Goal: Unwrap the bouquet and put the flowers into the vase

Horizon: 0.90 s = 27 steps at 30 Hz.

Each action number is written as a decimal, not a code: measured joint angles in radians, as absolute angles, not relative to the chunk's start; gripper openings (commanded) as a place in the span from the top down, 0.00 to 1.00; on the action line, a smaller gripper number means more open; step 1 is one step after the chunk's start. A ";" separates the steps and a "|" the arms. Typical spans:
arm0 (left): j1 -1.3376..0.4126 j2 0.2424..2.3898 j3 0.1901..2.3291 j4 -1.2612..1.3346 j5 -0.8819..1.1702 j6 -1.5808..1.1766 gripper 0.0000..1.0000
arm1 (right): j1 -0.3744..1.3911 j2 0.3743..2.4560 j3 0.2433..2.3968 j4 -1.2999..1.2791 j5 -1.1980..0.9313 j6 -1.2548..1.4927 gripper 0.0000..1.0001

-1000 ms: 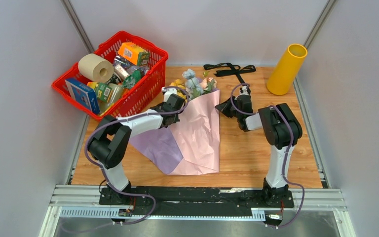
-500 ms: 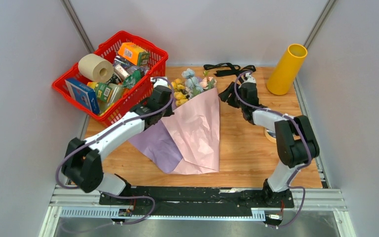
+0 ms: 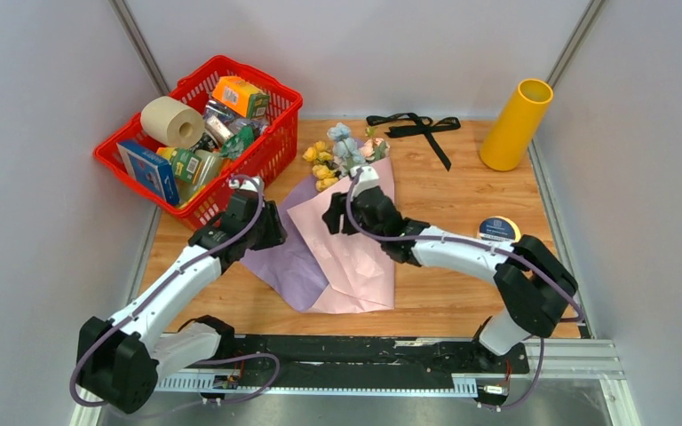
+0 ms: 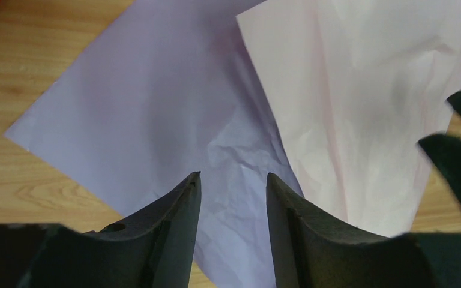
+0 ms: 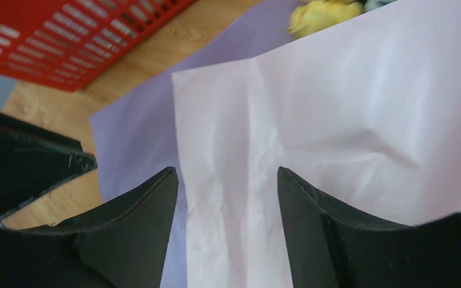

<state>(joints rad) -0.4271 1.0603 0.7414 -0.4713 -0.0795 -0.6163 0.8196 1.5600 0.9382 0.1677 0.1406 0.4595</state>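
1. The bouquet [image 3: 351, 240] lay in the middle of the bench [image 3: 462, 177] with its wrapping loosened and spread flat: a pink sheet [image 3: 355, 253] lay on top of a lilac sheet [image 3: 289, 262], which reached out toward the left edge
2. The flowers [image 3: 342, 153] stuck out of the far end of the paper, with yellow, pale blue and pink heads pointing toward the far edge of the bench
3. The left fingers [image 4: 174, 222] stood apart with nothing between them, above the creased lilac sheet and just beside the near-left border of the pink sheet
4. The right fingers [image 5: 312, 216] were spread wide and empty, above the pink sheet near its left border; in the right wrist view a yellow bloom showed beyond them at the top
5. The two sets of fingers were near each other over the paper, and each showed at the side of the other's wrist view
6. The vase [image 3: 515, 124] stood upright in the far right corner of the bench, well apart from the bouquet
7. A black ribbon [image 3: 408, 127] lay loose along the far edge, between the flowers and the vase
8. A red basket [image 3: 280, 133] sat at the far left corner, holding a paper roll [image 3: 171, 122] and small boxes
9. A tape ring [image 3: 500, 230] lay flat near the right edge
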 measured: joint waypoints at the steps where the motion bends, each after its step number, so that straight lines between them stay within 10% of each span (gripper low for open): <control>1: -0.422 1.050 0.736 -0.484 -0.083 -0.626 0.45 | 0.857 1.573 0.937 0.178 0.160 0.457 0.29; 14: -0.368 0.909 0.624 -0.587 -0.168 -0.878 0.42 | 1.222 1.911 1.068 0.175 0.637 0.251 0.18; 27: -0.365 0.876 0.617 -0.612 -0.208 -0.933 0.42 | 1.276 2.076 1.166 0.161 0.992 0.083 0.33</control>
<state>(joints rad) -0.3649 0.8757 0.6167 -0.6125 -0.2081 -0.9329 1.2762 2.0762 1.1660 0.1608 0.9920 0.0826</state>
